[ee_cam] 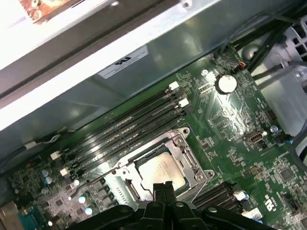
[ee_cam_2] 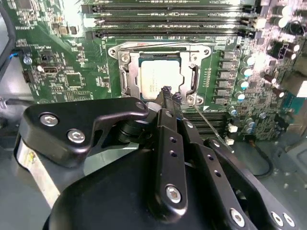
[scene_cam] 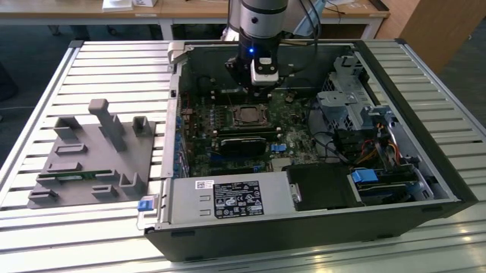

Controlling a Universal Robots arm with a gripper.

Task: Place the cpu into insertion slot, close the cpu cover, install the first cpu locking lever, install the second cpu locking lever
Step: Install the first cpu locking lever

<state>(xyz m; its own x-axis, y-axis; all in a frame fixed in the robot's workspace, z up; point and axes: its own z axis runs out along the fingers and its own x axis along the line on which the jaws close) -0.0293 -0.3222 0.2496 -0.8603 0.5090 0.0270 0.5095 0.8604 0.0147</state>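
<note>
Gripper (ee_cam_2: 168, 92), fingers together, hung just over the edge of the cpu (ee_cam_2: 154, 76) seated in the insertion slot (ee_cam_2: 125, 79).

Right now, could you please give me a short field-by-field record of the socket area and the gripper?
cpu: seated in the insertion slot, silver top up
cpu cover: down flat, framing the chip
locking lever: thin wire rod angling away from the socket, looks unlatched
gripper: shut, holding nothing, tips at the cover's edge; contact unclear
memory slots: long black rows beside the socket
computer case: open, lying on a slatted table
</note>
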